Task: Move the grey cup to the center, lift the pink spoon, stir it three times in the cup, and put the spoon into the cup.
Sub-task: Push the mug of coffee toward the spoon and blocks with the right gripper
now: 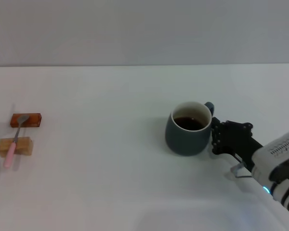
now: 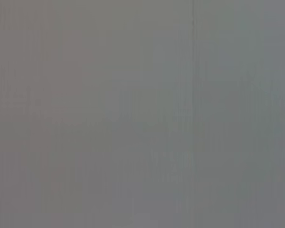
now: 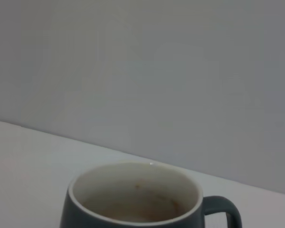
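The grey cup (image 1: 188,134) stands upright on the white table (image 1: 101,183), right of the middle, with dark liquid inside and its handle at the far right. My right gripper (image 1: 216,138) is right beside the cup's right wall, just nearer than the handle. In the right wrist view the cup (image 3: 133,199) fills the near foreground, its handle to one side. The pink spoon (image 1: 12,147) lies at the far left across two wooden blocks, metal bowl at the far end. My left gripper is out of view.
A reddish-brown block (image 1: 32,120) and a pale wooden block (image 1: 22,146) hold the spoon up off the table. A grey wall (image 1: 144,29) runs behind the table's far edge. The left wrist view shows only a plain grey surface (image 2: 142,114).
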Robot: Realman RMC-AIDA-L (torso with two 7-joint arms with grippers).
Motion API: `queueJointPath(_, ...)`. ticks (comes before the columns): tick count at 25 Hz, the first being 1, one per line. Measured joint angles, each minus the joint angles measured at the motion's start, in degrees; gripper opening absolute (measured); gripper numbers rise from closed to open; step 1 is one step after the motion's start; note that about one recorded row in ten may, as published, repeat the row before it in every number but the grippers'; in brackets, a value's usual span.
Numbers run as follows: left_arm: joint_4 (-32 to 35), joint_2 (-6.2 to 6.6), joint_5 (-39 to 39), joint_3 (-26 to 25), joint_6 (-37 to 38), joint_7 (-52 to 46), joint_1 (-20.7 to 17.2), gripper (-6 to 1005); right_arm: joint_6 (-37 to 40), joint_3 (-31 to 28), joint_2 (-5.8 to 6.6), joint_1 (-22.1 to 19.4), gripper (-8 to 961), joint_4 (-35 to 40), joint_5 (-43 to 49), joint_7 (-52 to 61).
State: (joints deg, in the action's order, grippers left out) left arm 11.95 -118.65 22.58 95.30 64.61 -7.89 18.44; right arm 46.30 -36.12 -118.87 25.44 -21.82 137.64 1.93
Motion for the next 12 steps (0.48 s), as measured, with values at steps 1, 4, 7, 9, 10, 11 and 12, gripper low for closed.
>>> queueJointPath(1, 0.0, 0.02, 0.0, 0.0, 0.0, 0.0, 0.0, 801, -0.4, 0.0, -0.05, 0.4, -1, -0.1, 0.0, 0.0)
queueJointPath(4, 0.0, 0.08, 0.0, 0.0, 0.1, 0.0, -0.1, 800, -1.7, 0.4, -0.13, 1.5, -1, -0.7, 0.0, 0.0)
queueJointPath(7, 0.0, 0.09, 0.0, 0.1, 0.2, 0.0, -0.3, 799, -3.1, 0.8, -0.20, 2.6, -1, -1.7, 0.0, 0.0)
queueJointPath(9, 0.0, 0.09, 0.0, 0.1, 0.2, 0.0, -0.3, 799, -3.4, 1.0, -0.20, 2.9, -1, -2.0, 0.0, 0.0)
queueJointPath(10, 0.0, 0.09, 0.0, 0.1, 0.2, 0.0, -0.3, 798, -3.7, 1.1, -0.21, 3.1, -1, -2.4, 0.0, 0.0)
queueJointPath(11, 0.0, 0.09, 0.0, 0.1, 0.2, 0.0, -0.3, 798, -3.9, 1.3, -0.21, 3.2, -1, -2.6, 0.0, 0.0)
queueJointPath(12, 0.0, 0.09, 0.0, 0.1, 0.2, 0.0, -0.4, 798, -4.5, 1.4, -0.18, 3.7, -1, -3.2, 0.0, 0.0)
